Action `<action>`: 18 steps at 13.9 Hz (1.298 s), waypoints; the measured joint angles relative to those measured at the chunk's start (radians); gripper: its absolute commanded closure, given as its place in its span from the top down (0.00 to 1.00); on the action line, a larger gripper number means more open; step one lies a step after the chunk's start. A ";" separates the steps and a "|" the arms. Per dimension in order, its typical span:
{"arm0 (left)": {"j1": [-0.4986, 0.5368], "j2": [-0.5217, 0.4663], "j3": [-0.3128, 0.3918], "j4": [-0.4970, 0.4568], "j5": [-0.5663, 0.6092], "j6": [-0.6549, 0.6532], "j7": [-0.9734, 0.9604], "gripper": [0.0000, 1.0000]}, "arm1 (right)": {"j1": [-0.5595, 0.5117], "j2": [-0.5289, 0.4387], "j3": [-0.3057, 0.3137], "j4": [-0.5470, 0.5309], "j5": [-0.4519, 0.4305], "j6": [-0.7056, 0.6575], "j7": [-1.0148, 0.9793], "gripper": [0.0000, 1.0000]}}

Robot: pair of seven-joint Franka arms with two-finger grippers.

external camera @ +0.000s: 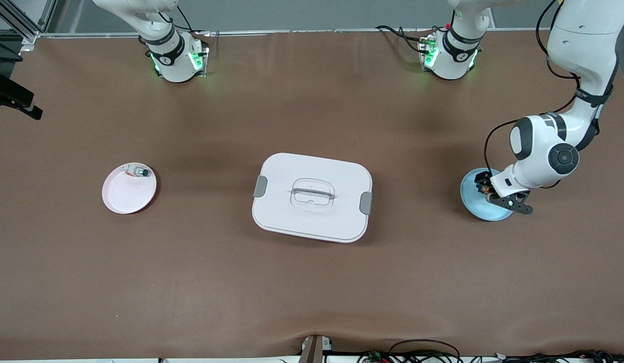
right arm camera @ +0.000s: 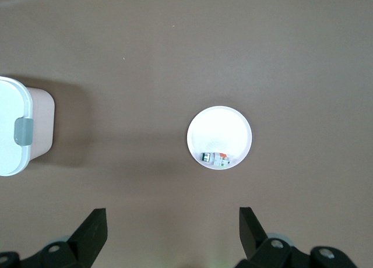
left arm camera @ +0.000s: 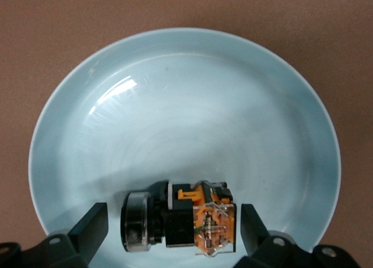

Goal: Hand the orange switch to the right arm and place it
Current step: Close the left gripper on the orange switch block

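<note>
The orange switch (left arm camera: pixel 195 221), a small black block with an orange, clear-cased end and a silver ring, lies on its side in the pale blue plate (left arm camera: pixel 175 99) at the left arm's end of the table. My left gripper (left arm camera: pixel 173 224) is down at the plate, open, with one finger on each side of the switch and a thin gap on both sides. From the front the switch (external camera: pixel 484 188) peeks out beside the left gripper (external camera: pixel 489 191). My right gripper (right arm camera: pixel 173 221) hangs open and empty high over the table near the pink plate; its dark fingers show at the far left edge from the front.
A white lidded box (external camera: pixel 312 196) with grey clips stands mid-table. A pink plate (external camera: pixel 127 196) toward the right arm's end holds a small silver-white part with a green cap (external camera: pixel 138 172). Cables run along the table's front edge.
</note>
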 measured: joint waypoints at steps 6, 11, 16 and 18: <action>0.000 0.004 0.000 -0.002 0.000 0.010 0.000 0.56 | 0.000 0.000 0.000 0.000 0.000 0.001 0.000 1.00; 0.018 0.003 0.000 -0.002 0.000 0.015 -0.001 0.28 | 0.001 0.000 0.003 0.000 -0.001 0.033 0.000 1.00; 0.024 -0.003 0.000 0.004 0.000 0.012 -0.001 0.28 | 0.000 0.000 0.001 0.000 -0.001 0.038 0.000 1.00; 0.024 -0.023 0.000 0.009 0.000 -0.028 -0.001 0.28 | 0.000 0.000 0.000 0.000 -0.001 0.039 0.000 1.00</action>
